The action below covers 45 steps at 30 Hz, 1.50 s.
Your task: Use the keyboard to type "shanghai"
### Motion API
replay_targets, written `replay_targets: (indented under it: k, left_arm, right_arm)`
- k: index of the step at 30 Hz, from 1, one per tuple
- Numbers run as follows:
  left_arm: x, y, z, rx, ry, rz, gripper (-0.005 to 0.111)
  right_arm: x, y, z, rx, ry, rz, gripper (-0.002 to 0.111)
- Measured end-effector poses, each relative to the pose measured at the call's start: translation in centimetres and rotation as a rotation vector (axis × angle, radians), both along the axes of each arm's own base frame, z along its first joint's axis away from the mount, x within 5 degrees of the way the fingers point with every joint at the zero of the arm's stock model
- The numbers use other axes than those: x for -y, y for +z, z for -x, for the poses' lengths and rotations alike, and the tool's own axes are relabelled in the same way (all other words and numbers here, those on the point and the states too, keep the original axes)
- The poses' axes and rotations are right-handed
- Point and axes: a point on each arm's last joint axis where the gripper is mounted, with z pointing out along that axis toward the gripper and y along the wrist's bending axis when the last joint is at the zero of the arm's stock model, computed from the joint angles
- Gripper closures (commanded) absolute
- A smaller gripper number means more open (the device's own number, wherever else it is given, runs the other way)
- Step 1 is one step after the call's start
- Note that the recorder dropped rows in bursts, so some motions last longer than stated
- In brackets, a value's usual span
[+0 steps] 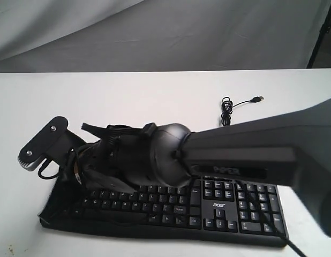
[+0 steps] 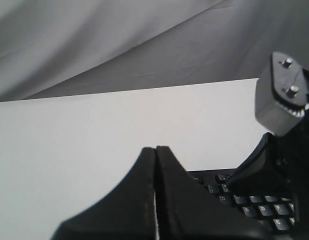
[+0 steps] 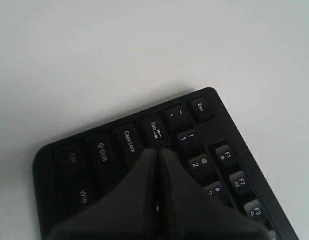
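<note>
Keyboard [image 1: 219,209] lies flat on the white bench [image 1: 128,96], one long side toward the exterior camera, with the number pad at its right end in that view and the white acer logo [image 1: 218,204] beside the arrow keys. Its thin cable [image 1: 238,103] sits on the bench behind the keyboard's number-pad half, partly coiled, with the plug lying free. The right arm [image 1: 251,147] stretches in over the number-pad end and crosses above the keyboard to its far end, hiding most of the upper key rows there. The right hand [image 3: 158,151] is fully closed, its two dark fingers pressed together with only a thin seam between them, and it holds nothing. In the right wrist view its tip stands over the keyboard's Esc corner, just beside the Tab key [image 3: 155,131] and the 1 key [image 3: 187,137]. Whether it touches a key I cannot tell, since the tip covers what lies under it. The left hand [image 2: 155,150] is likewise closed flat and empty. It sits near the keyboard's Esc end, and a few key rows show just beside its fingers. A grey bracket [image 2: 282,95] with two screws, on the right arm's wrist, stands above that same end of the keyboard. Grey cloth [image 1: 155,32] hangs behind the bench, well beyond the keyboard.
</note>
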Motion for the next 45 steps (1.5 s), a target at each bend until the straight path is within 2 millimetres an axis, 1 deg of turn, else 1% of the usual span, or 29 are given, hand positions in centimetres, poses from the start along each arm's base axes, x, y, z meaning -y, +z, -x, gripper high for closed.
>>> replay_targets:
  k: [3, 6, 25, 32, 45]
  left_arm:
    - [0.0, 0.0, 0.0, 0.0, 0.0, 0.0, 0.107]
    - [0.0, 0.0, 0.0, 0.0, 0.0, 0.0, 0.107]
    - [0.0, 0.0, 0.0, 0.0, 0.0, 0.0, 0.107]
    - [0.0, 0.0, 0.0, 0.0, 0.0, 0.0, 0.107]
    - [0.0, 0.0, 0.0, 0.0, 0.0, 0.0, 0.107]
  right_arm:
    - [-0.5, -1.1, -0.3, -0.008, -0.002, 0.017, 0.108]
    - [-0.7, -1.7, -0.4, -0.012, -0.001, 0.025, 0.108]
    - [-0.7, -1.8, -0.5, -0.011, 0.0, 0.026, 0.108]
    - [-0.7, -3.0, -0.5, -0.024, 0.0, 0.049, 0.108]
    - [-0.7, -2.8, -0.5, -0.028, -0.005, 0.054, 0.108]
